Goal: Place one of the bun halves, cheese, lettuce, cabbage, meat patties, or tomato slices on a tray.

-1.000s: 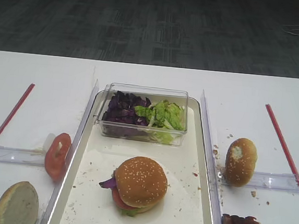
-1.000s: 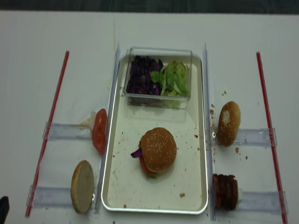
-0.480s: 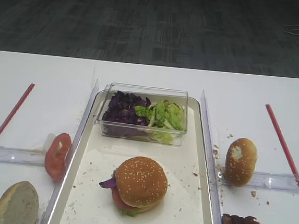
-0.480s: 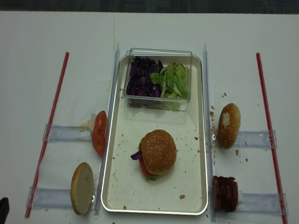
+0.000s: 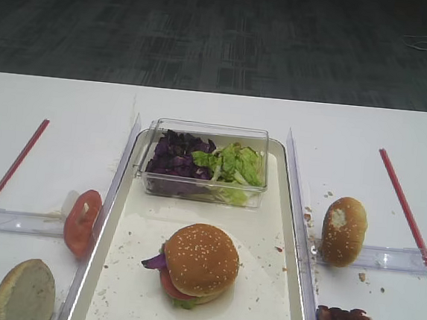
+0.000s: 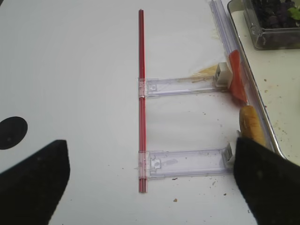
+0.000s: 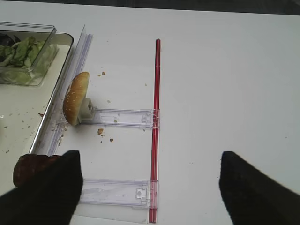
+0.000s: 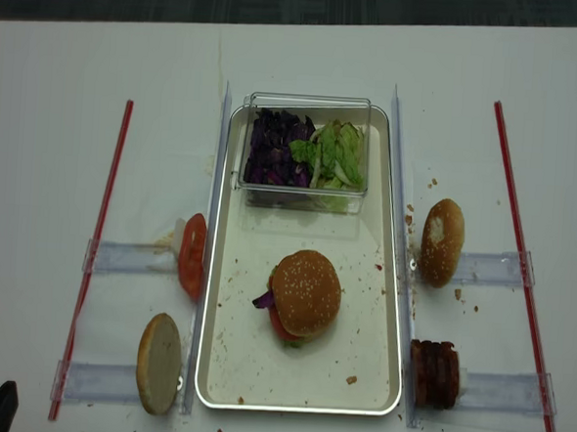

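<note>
The sesame bun top (image 5: 200,258) (image 8: 305,290) caps a stack of tomato, purple leaf and lettuce on the cream tray (image 5: 287,211) (image 8: 296,406). Lettuce (image 8: 335,152) and cabbage (image 8: 271,148) fill a clear tub at the tray's far end. Tomato slices (image 8: 192,254) (image 6: 236,77) stand left of the tray, meat patties (image 8: 435,372) (image 7: 28,166) to its right. No cheese shows. My right gripper (image 7: 150,187) hangs open over bare table right of the patties. My left gripper (image 6: 150,183) is open too, over the table left of the tray.
A sesame-seeded brown bun with a white spot (image 8: 441,240) (image 7: 75,98) leans on a clear holder right of the tray. A pale flat bun half (image 8: 159,361) (image 6: 251,124) stands at the front left. Red rods (image 8: 94,253) (image 8: 521,260) and clear plastic rails (image 8: 218,173) flank the tray.
</note>
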You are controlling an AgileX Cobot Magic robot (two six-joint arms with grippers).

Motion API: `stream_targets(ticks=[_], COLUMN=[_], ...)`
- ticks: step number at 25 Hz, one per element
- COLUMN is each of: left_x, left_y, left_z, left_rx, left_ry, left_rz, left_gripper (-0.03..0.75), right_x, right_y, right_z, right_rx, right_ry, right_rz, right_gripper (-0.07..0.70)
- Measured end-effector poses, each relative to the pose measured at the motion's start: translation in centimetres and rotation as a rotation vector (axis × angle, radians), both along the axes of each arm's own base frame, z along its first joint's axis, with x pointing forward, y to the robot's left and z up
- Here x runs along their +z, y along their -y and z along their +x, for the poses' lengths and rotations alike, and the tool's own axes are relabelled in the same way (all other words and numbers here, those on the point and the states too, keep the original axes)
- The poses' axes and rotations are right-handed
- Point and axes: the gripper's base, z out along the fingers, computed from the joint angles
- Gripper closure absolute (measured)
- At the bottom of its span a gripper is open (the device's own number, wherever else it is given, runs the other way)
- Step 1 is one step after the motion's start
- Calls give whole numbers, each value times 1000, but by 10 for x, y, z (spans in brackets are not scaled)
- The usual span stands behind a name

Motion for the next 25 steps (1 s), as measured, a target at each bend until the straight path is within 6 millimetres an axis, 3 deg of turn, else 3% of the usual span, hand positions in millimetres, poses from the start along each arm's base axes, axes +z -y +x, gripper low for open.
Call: stream_targets(ticks=[25], left_x=[0], left_y=[0], left_z=[0], left_rx=[0], left_ry=[0], left_rz=[0], left_gripper=[30], right_x=[0], right_y=[0], right_z=[0], right_rx=[0], right_ry=[-1], right_rz=[0], right_gripper=[6])
